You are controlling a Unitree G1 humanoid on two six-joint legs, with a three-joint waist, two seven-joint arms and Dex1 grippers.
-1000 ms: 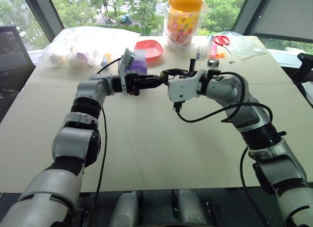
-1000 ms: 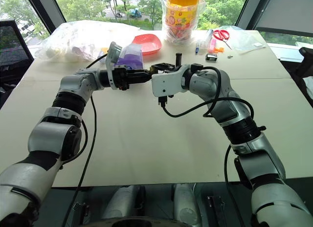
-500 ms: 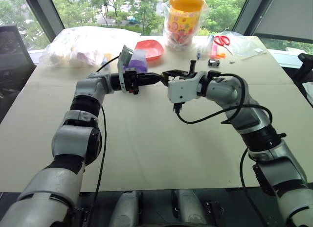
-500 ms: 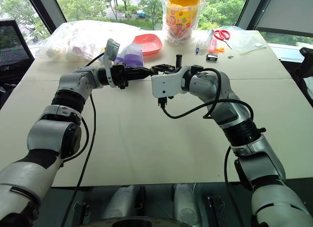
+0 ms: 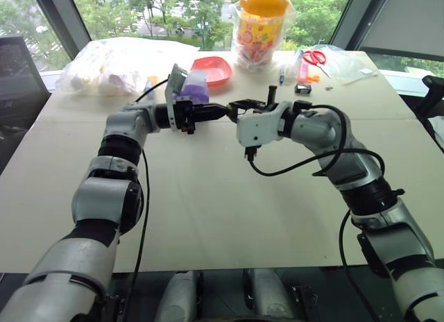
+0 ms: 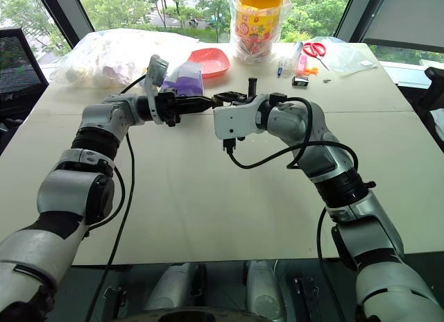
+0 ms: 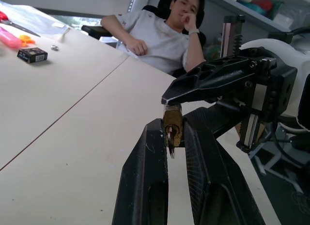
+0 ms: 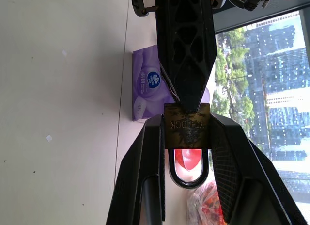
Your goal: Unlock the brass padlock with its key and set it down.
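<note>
Held in mid-air above the pale beige tabletop (image 5: 208,211), between the two grippers: small yellow-gold brass padlock (image 8: 186,126) with thin silvery shackle loop, body pinched flat between the right gripper (image 8: 187,137) jaws, shackle lying back in the gap between them toward the wrist. Closed on the lock body, those jaws, with stamped lettering on the brass face readable only in part. From the opposite side, met tip to tip by the left gripper (image 7: 169,142), jaws drawn nearly together around the tiny thin silvery key (image 7: 170,146) that juts from the lock's keyway end. Hard to make out in the left wrist view whether the pads actually pinch the key or merely flank it; most of the key's shaft hidden inside the lock. In both eye views, lock and key lost behind the black fingertips where the two grippers meet (image 5: 231,110). Behind, lying on the tabletop, a purple tissue pack (image 8: 145,84), partly covered by the left gripper.
</note>
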